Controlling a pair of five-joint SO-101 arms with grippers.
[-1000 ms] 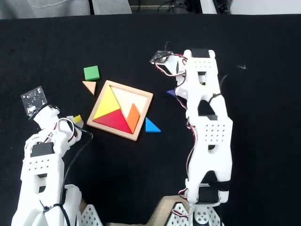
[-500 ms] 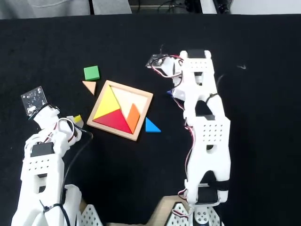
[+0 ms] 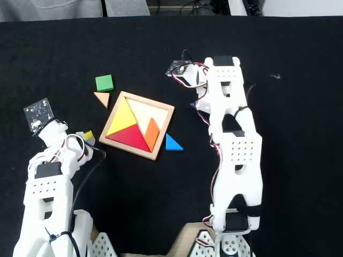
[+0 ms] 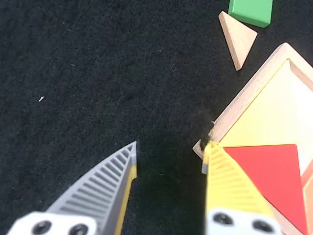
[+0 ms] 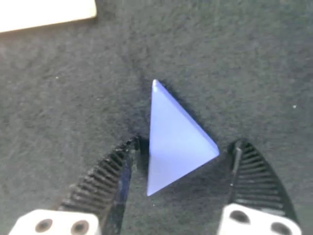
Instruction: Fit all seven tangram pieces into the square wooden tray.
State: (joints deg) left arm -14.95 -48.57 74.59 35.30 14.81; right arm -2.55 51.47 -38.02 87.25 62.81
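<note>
The square wooden tray (image 3: 149, 100) lies tilted mid-table, holding a yellow triangle (image 3: 122, 119), a red triangle (image 3: 131, 139) and an orange piece (image 3: 152, 133). Outside it lie a green square (image 3: 104, 83), a tan triangle (image 3: 102, 98) and a blue triangle (image 3: 172, 143). To the tray's right, my right gripper (image 5: 183, 152) is low and open, its fingers on either side of a violet triangle (image 5: 176, 137) on the cloth. My left gripper (image 4: 168, 159) is open and empty beside the tray's left corner (image 4: 210, 137), one finger close to it.
Black cloth covers the table. The right arm (image 3: 236, 150) stretches from the near edge up past the tray's right side. The left arm (image 3: 51, 176) stands at the near left. A tray corner (image 5: 46, 12) lies close to the violet triangle.
The right arm has edged slightly left toward the tray, covering more of the violet triangle. The left arm and the other pieces have not moved.
</note>
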